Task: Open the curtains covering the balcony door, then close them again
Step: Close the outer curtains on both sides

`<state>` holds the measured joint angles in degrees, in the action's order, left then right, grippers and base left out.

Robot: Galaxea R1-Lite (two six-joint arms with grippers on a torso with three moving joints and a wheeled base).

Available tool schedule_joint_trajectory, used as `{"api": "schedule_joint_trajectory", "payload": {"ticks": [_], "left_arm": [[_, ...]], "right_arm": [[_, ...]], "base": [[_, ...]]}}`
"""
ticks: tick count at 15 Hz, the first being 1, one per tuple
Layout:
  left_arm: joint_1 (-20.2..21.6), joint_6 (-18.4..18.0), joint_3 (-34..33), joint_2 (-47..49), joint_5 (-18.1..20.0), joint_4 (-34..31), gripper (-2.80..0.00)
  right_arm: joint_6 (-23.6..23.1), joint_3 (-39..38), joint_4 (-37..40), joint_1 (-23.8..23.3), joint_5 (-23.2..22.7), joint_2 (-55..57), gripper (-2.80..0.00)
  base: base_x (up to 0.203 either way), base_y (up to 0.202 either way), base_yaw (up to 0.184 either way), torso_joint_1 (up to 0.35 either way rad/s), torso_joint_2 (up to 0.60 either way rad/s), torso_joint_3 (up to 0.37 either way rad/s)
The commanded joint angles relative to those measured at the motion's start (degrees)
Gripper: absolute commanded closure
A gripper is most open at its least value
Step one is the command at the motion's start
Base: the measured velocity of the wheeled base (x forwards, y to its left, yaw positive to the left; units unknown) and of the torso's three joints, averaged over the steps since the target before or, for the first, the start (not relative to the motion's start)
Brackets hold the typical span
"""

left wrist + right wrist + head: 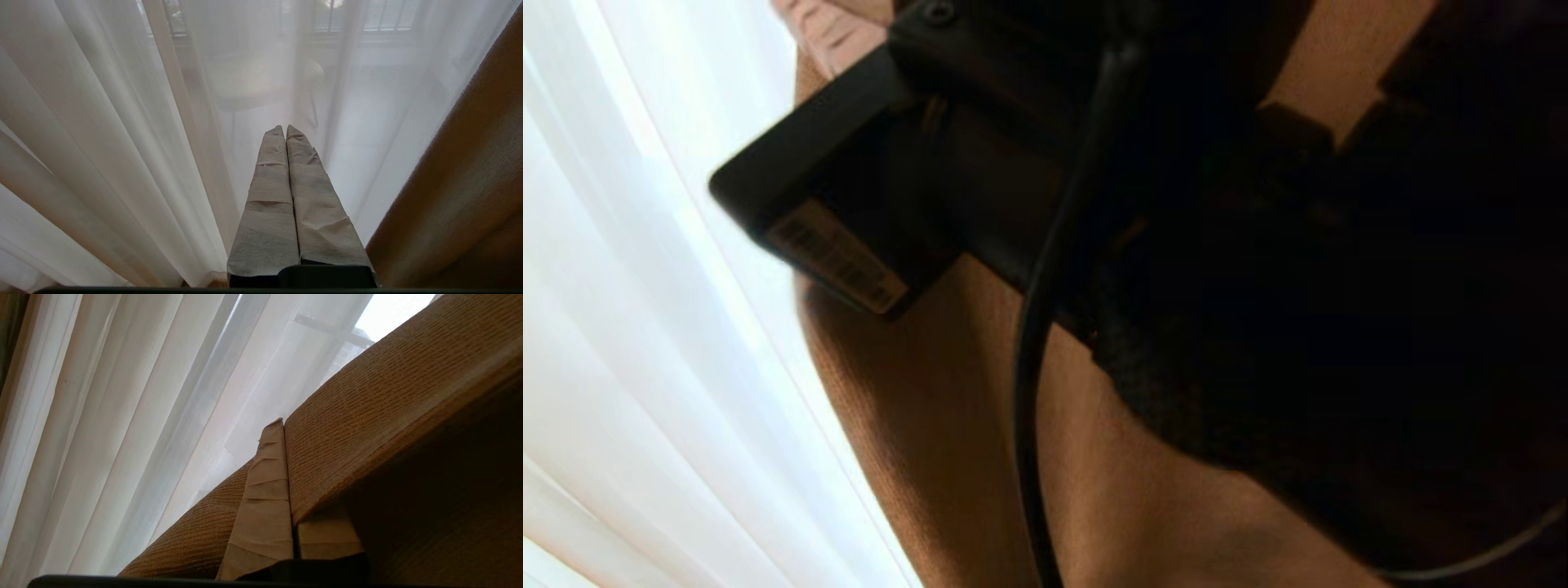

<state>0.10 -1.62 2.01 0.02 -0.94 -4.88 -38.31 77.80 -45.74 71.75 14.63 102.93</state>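
Woven tan-brown cloth is what our right tool (286, 428) has between its paper-wrapped fingers: the edge of the thick curtain panel (388, 396) runs in a long slant from the lower left to the upper right of the right wrist frame, and the far finger is hidden behind it. The sheer white layer (163, 396) hangs in folds beyond, filling the left of that frame. We judge that the pull must run sideways along the rail, across the drape's hanging length. Our left tool (285, 127) is pressed together on nothing, pointing at the sheer, the thick panel at the right edge.
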Motion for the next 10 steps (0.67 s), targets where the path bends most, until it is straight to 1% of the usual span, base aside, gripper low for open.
{"api": "schedule_joint_trajectory", "payload": {"ticks": [1,7,10], "left_arm": [[0.0,0.0,0.0,0.0,0.0,0.0,0.00],[0.0,0.0,0.0,0.0,0.0,0.0,0.00],[0.1,0.0,0.0,0.0,0.0,0.0,0.00]], "right_arm": [[-0.4,0.2,-0.4,0.9,0.0,1.9,0.00],[-2.8,0.0,-1.8,2.3,0.1,3.3,0.00],[-3.1,0.1,-1.9,2.5,0.1,3.4,0.00]], "base": [[0.000,0.000,0.000,0.000,0.00,0.000],[0.000,0.000,0.000,0.000,0.00,0.000],[0.000,0.000,0.000,0.000,0.00,0.000]]}}
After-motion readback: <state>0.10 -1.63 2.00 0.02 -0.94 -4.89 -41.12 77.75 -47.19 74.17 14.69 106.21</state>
